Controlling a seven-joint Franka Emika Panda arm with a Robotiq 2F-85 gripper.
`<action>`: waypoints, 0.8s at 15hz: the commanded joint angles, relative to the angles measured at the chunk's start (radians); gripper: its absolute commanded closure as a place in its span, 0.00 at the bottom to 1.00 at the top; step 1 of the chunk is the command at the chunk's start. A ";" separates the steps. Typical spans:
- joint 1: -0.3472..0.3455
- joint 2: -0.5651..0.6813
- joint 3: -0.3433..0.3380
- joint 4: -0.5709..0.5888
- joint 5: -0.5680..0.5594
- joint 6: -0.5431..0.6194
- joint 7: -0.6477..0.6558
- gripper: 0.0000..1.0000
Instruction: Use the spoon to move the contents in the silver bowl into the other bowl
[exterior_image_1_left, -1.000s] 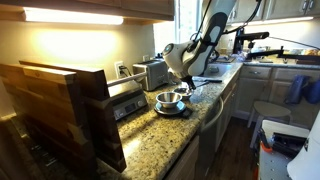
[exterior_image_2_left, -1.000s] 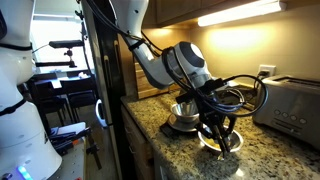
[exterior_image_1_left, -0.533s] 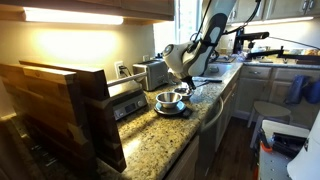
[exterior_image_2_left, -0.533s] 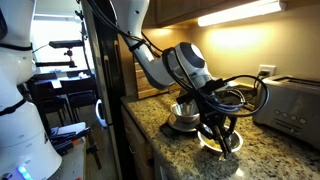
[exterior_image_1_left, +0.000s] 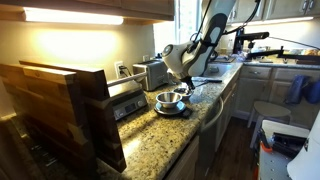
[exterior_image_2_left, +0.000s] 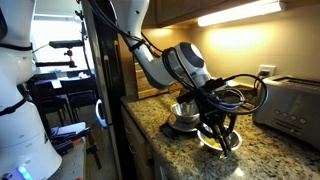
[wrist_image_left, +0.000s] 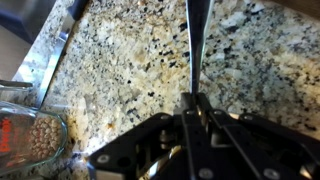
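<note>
The silver bowl sits on a small kitchen scale on the granite counter, near the toaster. In the wrist view my gripper is shut on the thin handle of the spoon, which runs straight up over the counter and out of the top edge, so its scoop end is hidden. A clear glass bowl with brown grains and red print lies at the lower left of that view. In both exterior views the gripper hangs low beside the silver bowl, over a pale bowl.
A steel toaster stands against the wall behind the bowls. A large wooden rack fills the near end of the counter. The counter's front edge runs close to the bowls. Black cables loop around the wrist.
</note>
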 joint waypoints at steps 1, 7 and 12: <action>-0.005 -0.019 0.018 -0.020 -0.026 -0.009 0.002 0.93; 0.002 -0.022 0.030 -0.025 -0.029 -0.018 0.002 0.93; 0.006 -0.027 0.034 -0.033 -0.065 -0.012 -0.001 0.93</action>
